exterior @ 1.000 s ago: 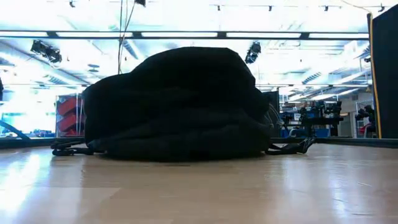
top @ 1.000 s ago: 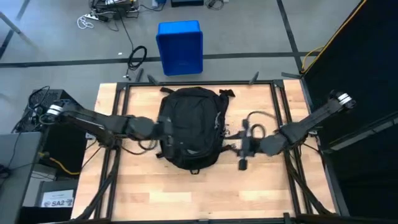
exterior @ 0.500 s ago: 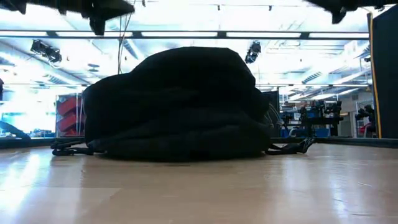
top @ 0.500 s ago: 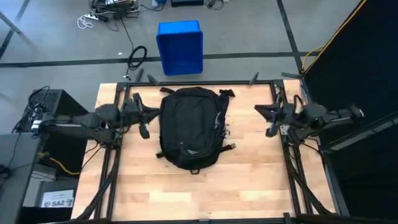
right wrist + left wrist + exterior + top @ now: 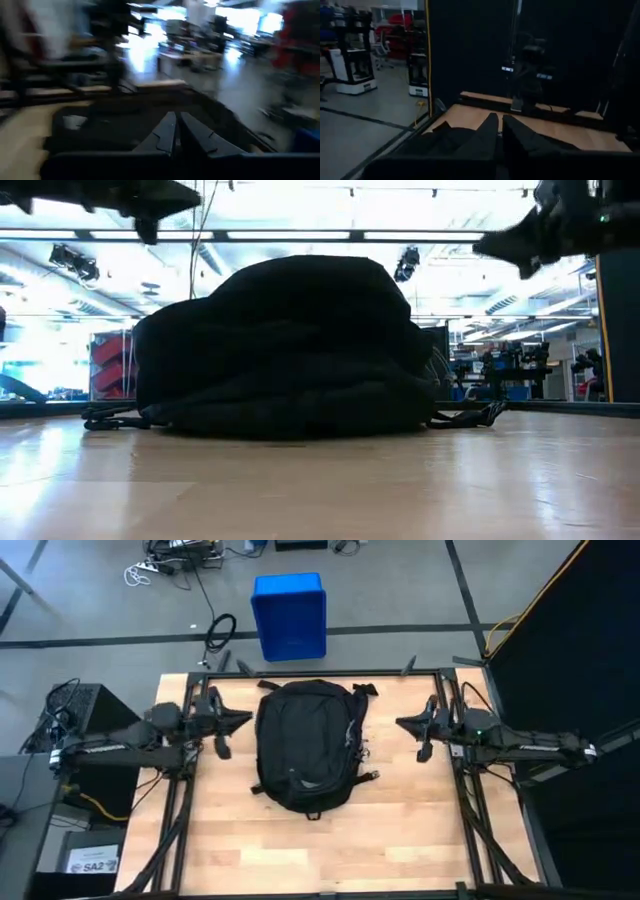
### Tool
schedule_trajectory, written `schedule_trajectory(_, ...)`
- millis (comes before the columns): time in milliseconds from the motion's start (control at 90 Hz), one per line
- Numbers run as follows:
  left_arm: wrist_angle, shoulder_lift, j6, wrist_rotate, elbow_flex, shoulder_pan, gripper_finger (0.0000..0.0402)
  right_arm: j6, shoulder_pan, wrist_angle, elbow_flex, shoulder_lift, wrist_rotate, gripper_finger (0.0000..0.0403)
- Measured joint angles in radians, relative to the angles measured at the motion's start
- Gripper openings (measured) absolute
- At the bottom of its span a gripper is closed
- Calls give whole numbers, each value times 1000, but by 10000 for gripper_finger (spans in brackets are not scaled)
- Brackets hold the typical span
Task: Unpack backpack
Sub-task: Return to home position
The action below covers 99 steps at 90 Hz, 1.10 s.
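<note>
the wooden table [image 5: 400, 830] is taken up in its middle by the backpack [image 5: 305, 745]. it is laid flat on the boards, lengthwise, midway between the two arms. in the low view it is seen as a full, rounded mound, so it is judged to be filled. its zippers seem to be drawn closed, though this cannot be told for sure. a short strap is left lying on the wood beside its right side.

a blue box [image 5: 289, 615] is set on the floor beyond the far edge of the table. it is well apart from the work and is judged to have no part in it.

the left gripper [image 5: 240, 720] is held in the air near the left side of the backpack, pointed toward it and not touching it. in the left wrist view its jaws are seen drawn almost together, with only a thin slit between them and nothing held.

the right gripper [image 5: 405, 723] is held in the same way on the other side, apart from the bag. its jaws are also nearly together and empty.

this mirrored, raised pose is judged to be a rest position, so that the bag is left free. before anything can be unpacked, a zipper would first need to be opened.
</note>
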Motion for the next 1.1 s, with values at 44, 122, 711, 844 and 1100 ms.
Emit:
schedule_trajectory(44, -61, -57, -6, -2, 0, 0, 0, -1, -7, -29, 0, -20, 79, 0)
schedule_trajectory(122, -138, -139, -29, -5, 0, 0, 0, -5, -21, -67, 0, -61, 182, 0)
schedule_trajectory(711, 126, -421, -85, -24, -448, 0, 0, -44, -30, -85, -184, -272, 140, 0)
schedule_trajectory(844, 119, -416, -82, -52, -476, 1, 0, -49, -40, -47, -215, -281, 161, 0)
schedule_trajectory(1100, 154, -413, -76, -52, -476, 1, 0, -6, -66, -28, -220, -280, 262, 1)
